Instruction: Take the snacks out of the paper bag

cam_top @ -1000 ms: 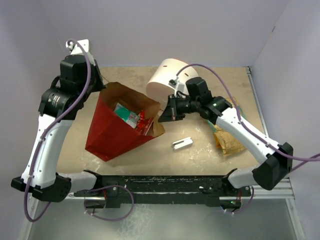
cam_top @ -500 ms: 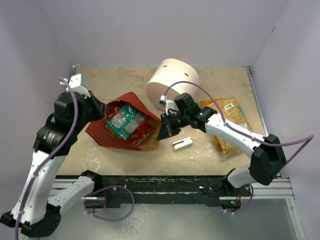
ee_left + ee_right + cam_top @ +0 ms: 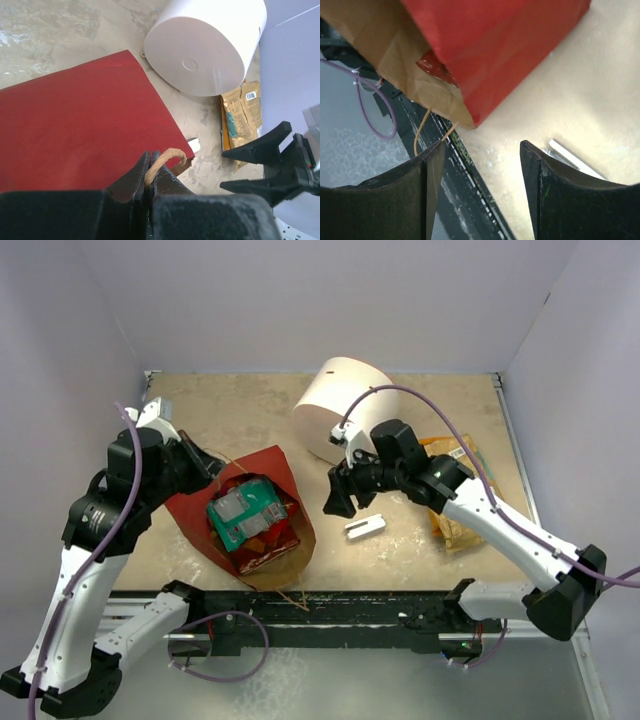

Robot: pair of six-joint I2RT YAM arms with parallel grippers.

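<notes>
The paper bag, red outside and brown inside, lies tilted on the table with its mouth toward the near edge. Snacks show in its mouth: a teal packet and a red one beneath it. My left gripper is shut on the bag's twine handle, above the red side. My right gripper stands open just right of the bag, holding nothing. In the right wrist view the bag's brown rim and its other twine handle are ahead of the left fingertip. A yellow packet lies on the table under the right arm.
A big white cylinder stands behind the right gripper. A small white block with a grey slot lies just under the right gripper. The black rail runs along the near edge, close to the bag's mouth. Walls close off the left, back and right.
The left arm came down and the bag tipped from upright to lying, mouth toward the near edge. The right gripper let go of the bag's rim, opened and drew slightly right.
</notes>
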